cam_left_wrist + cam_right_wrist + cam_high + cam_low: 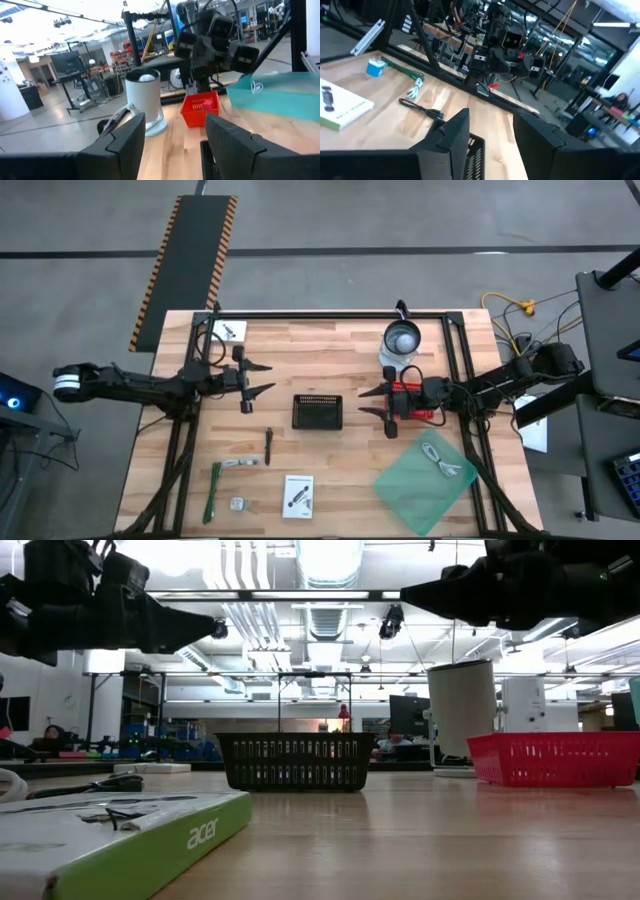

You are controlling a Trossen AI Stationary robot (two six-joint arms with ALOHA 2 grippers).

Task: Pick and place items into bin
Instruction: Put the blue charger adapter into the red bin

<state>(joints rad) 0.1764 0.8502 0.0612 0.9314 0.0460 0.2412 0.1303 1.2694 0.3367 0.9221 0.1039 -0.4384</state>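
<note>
The black mesh bin (317, 411) stands mid-table, also seen in the low view (296, 761). The items lie near the table's near edge: a dark stick (269, 446), a long green strip tool (215, 490), a white printed card box (298, 494) and a small pale piece (239, 504). A coiled white cable (440, 460) rests on a green translucent sheet (425, 478). My left gripper (262, 379) hovers open to the left of the bin. My right gripper (370, 402) hovers open to its right. Neither holds anything.
A red basket (415, 400) sits under my right arm, with a white cylinder (402, 340) beyond it toward the far edge. Another white card (228, 330) lies at the far left corner. Black frame rails run along the table's sides. Bare wood lies around the bin.
</note>
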